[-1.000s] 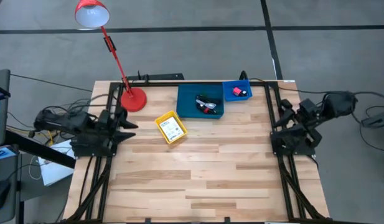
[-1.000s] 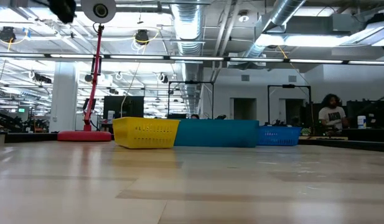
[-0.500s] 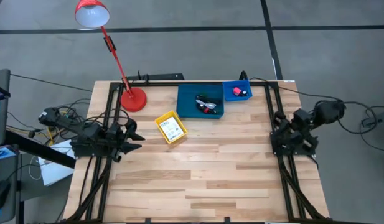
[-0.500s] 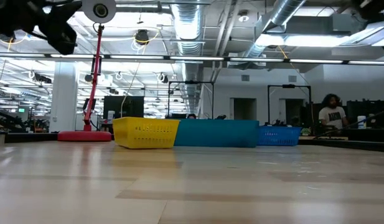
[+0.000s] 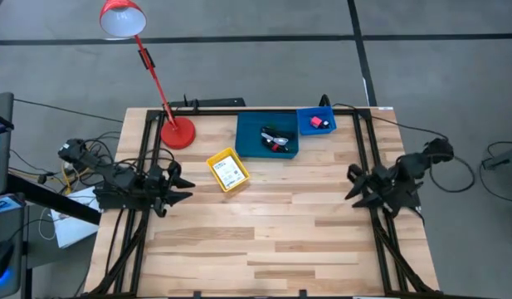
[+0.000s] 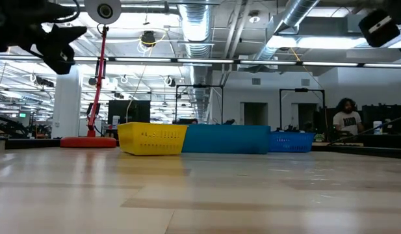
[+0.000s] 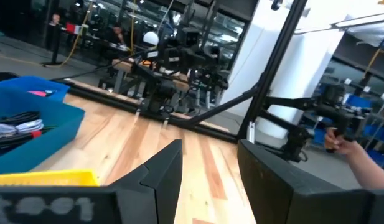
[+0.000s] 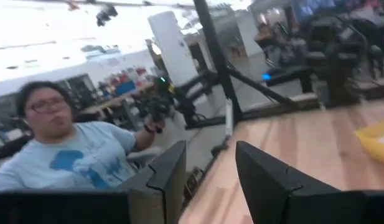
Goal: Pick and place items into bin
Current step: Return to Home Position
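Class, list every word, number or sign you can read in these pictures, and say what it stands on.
No text reads clearly.
Print on the white card in the yellow bin: too small.
Print on the shirt of the seated person, low view: too small.
The pale marks on the dark surface nearest the left wrist camera: blurred.

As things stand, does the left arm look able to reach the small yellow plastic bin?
Probably yes: the open left gripper hovers near the small yellow plastic bin, with only bare wooden table between them.
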`<state>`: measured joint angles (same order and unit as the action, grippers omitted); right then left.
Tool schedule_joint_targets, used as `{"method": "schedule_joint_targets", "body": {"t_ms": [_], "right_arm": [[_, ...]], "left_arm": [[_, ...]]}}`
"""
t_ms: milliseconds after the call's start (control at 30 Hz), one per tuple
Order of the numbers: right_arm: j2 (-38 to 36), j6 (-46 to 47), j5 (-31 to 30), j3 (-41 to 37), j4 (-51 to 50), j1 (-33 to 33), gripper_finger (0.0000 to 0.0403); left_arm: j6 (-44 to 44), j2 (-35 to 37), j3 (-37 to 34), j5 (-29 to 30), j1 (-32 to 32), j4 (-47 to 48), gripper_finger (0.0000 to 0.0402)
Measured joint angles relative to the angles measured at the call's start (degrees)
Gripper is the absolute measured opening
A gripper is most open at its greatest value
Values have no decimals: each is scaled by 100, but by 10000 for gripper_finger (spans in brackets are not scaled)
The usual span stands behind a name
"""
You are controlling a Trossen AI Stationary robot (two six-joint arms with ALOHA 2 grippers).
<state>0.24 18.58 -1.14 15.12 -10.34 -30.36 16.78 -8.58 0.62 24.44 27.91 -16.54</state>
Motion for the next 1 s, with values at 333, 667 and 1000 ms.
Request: {"method": "schedule_joint_targets", "body": {"t_ms": [333,667,1000], "right_arm": [[1,-309,359,-1474,1636,1,134],[2,-1392,410,-1474,1396,-1,134],[373,-1552,-266,-1474,1163,121,134]], "left_arm": [[88,-2,-4,578,146,442,148],[79,0,-9,1111,148,668,148],[-284,-49,-11,1230,148,1126,148]]}}
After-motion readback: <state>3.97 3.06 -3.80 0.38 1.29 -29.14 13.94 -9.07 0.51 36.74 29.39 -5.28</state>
